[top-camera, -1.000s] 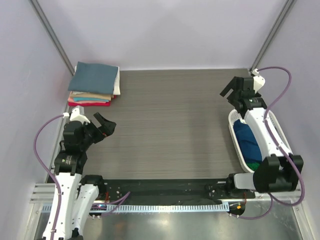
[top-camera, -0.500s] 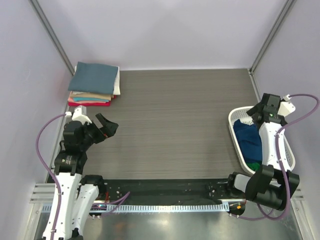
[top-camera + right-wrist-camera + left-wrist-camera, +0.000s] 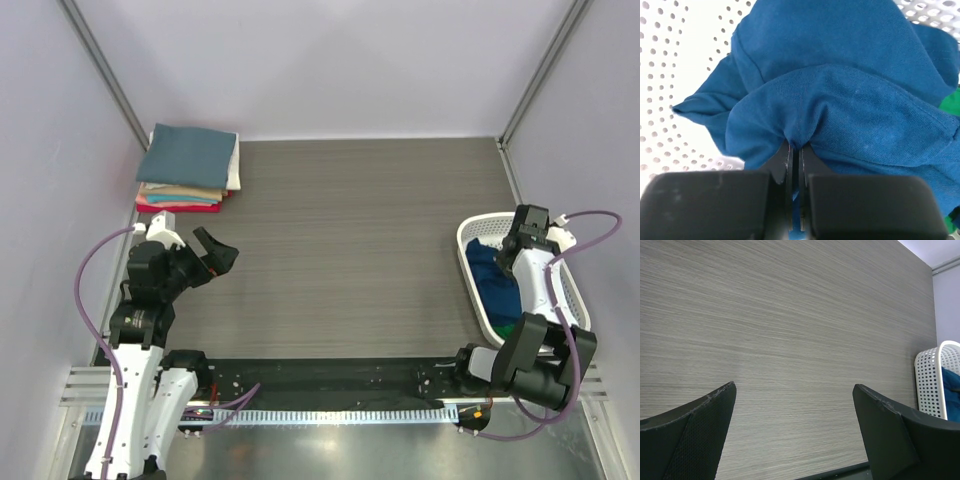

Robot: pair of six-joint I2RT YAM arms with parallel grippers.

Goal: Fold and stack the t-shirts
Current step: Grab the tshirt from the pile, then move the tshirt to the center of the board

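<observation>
Here, a white plastic mesh basket holds a crumpled navy blue cloth t-shirt beside a bright green t-shirt. Inside the basket, the right gripper is clamped on a navy fold. Well apart from the basket, the left gripper gapes wide, empty.

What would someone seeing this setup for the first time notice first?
The right arm, reaching into the white basket at the right edge, has its jaws pinched shut on a fold of the navy t-shirt. A stack of folded t-shirts sits in the far left corner, while the left arm holds its jaws wide open above the table.
</observation>
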